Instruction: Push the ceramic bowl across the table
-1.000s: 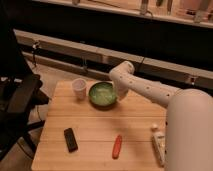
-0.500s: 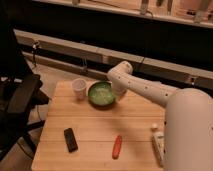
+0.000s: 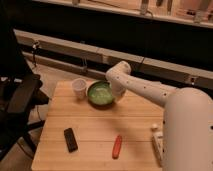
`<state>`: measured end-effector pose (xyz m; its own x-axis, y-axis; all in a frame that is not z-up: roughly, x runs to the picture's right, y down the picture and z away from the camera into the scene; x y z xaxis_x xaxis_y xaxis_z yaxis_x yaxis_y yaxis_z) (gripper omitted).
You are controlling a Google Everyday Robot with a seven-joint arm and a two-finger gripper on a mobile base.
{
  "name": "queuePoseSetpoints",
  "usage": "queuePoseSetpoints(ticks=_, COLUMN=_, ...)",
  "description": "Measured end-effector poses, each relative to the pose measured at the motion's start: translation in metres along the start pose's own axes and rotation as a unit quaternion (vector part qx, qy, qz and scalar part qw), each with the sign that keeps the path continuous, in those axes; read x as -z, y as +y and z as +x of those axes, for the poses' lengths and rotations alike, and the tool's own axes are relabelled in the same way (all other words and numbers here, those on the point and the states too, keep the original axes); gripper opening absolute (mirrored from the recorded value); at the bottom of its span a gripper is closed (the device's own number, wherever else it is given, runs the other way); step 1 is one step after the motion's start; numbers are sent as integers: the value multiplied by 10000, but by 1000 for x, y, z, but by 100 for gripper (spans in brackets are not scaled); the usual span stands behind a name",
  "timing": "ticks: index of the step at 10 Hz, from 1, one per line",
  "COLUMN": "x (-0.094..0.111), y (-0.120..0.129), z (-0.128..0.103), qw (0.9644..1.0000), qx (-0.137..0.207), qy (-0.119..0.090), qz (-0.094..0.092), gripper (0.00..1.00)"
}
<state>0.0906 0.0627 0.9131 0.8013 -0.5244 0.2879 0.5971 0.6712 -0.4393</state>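
Observation:
The green ceramic bowl [image 3: 100, 93] sits on the far part of the light wooden table [image 3: 95, 131], just right of a small white cup [image 3: 79, 88]. My white arm reaches in from the right, and my gripper [image 3: 117, 93] is down at the bowl's right rim, touching or nearly touching it. The arm's wrist hides the fingertips.
A black rectangular object [image 3: 70, 139] lies near the front left of the table. A red-orange marker-like object [image 3: 117, 146] lies front centre. A small white item [image 3: 156, 140] sits at the right edge. A black office chair [image 3: 17, 100] stands left of the table.
The bowl and the gripper have shifted slightly left, toward the white cup. Other objects have not moved.

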Motion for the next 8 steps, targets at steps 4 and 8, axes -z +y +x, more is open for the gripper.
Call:
queuePoseSetpoints(ticks=4, x=0, y=-1, z=-6, qw=9999, qx=135, qy=-12, qz=-27, gripper=0)
queuePoseSetpoints(ticks=8, x=0, y=-2, z=-13, qw=9997, qx=250, qy=-25, qz=-45, gripper=0)
